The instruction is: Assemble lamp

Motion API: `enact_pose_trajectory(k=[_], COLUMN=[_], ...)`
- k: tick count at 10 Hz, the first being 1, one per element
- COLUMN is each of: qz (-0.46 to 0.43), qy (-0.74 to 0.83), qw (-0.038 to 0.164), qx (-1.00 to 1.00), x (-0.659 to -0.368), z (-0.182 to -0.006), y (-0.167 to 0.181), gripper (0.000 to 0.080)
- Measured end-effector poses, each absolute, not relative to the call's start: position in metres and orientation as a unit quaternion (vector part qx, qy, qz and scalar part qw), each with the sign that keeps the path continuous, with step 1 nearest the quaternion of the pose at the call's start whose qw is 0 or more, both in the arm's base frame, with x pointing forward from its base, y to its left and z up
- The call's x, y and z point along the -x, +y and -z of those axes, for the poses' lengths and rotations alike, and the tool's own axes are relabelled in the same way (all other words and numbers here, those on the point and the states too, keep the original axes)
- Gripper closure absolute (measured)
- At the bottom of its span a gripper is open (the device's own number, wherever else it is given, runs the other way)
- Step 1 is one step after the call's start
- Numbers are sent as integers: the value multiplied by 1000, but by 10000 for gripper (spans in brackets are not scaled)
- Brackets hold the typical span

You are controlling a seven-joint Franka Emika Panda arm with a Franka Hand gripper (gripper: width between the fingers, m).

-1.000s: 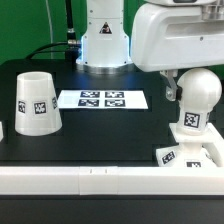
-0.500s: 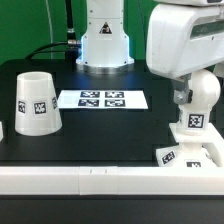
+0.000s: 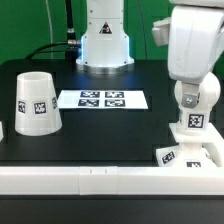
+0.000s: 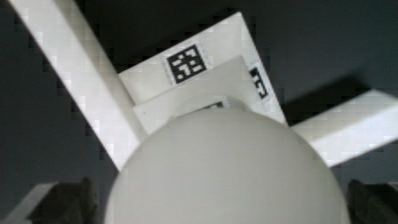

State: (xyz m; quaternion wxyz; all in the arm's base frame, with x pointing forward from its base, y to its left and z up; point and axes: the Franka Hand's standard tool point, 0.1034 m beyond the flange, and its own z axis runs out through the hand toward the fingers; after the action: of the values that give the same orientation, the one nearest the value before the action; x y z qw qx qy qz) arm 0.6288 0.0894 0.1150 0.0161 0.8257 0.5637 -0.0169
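Bulb [image 4: 217, 165] fills most of my wrist view, a smooth white dome right under me, and it hides nearly everything between my fingers. Only dark blurred tips [image 4: 54, 200] show at either side of it, so I cannot tell whether my open gripper [image 4: 210, 198] touches the bulb at all. Past the dome lies the square base [image 4: 199, 68], its tags showing, tight against a long white rail [image 4: 93, 75].

In the exterior view my white arm housing [image 3: 192, 42] leaves the bulb's [image 3: 196, 100] round top and a finger bracket showing below it. That view does show the bulb standing upright on the base [image 3: 188, 152] at the table's near edge on the exterior view's right, just behind the rail [image 3: 110, 177]. The base is cut off by the frame there.

Farther off, the shade [image 3: 35, 102] sits mouth down on the exterior view's left, well apart, with bare black table [image 3: 110, 135] between. The marker board [image 3: 101, 99] lies flat behind that.
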Motion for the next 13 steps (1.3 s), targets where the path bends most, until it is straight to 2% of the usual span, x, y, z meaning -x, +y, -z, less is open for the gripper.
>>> enact_pose_trajectory(k=[3, 8, 9, 10, 13], qz=[24, 32, 32, 32, 31], qy=[666, 759, 758, 757, 747], qw=[27, 29, 29, 29, 30], qx=[-745, -650, -651, -652, -663], x=[-629, -629, -629, -629, -629], z=[-115, -115, -115, -115, -115], y=[94, 93, 93, 92, 92], gripper=[101, 101, 189, 222, 222])
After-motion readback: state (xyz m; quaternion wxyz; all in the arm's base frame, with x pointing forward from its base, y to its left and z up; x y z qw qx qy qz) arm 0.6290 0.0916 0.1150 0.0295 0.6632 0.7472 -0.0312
